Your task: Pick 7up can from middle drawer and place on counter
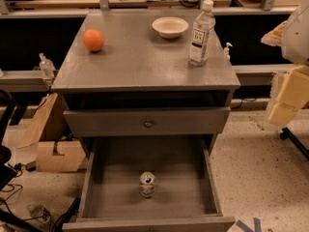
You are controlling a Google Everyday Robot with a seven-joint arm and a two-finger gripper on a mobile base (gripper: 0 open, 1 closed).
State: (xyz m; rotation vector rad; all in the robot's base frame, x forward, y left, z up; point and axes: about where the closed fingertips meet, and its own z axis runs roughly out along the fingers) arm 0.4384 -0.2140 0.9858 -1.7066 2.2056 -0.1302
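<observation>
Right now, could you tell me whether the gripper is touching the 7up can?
Apart. The camera view shows the gripper at the right edge, out to the right of the counter, far from the 7up can standing in the middle drawer.

7up can [147, 184] in middle drawer [179, 178], end effector [286, 103] far right

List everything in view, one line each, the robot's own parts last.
counter: one, grey, cabinet top.
middle drawer: one, grey, pulled open, lowest in view.
7up can: one, white-green, silver top, upright on middle drawer floor.
orange: one, orange, counter left.
bowl: one, white, counter rear.
bottle: one, clear, dark label, counter right.
knob drawer front: one, grey, above middle drawer.
cardboard box: one, brown, floor left of cabinet.
gripper: one, cream, right edge of view, beside counter, far from can.
</observation>
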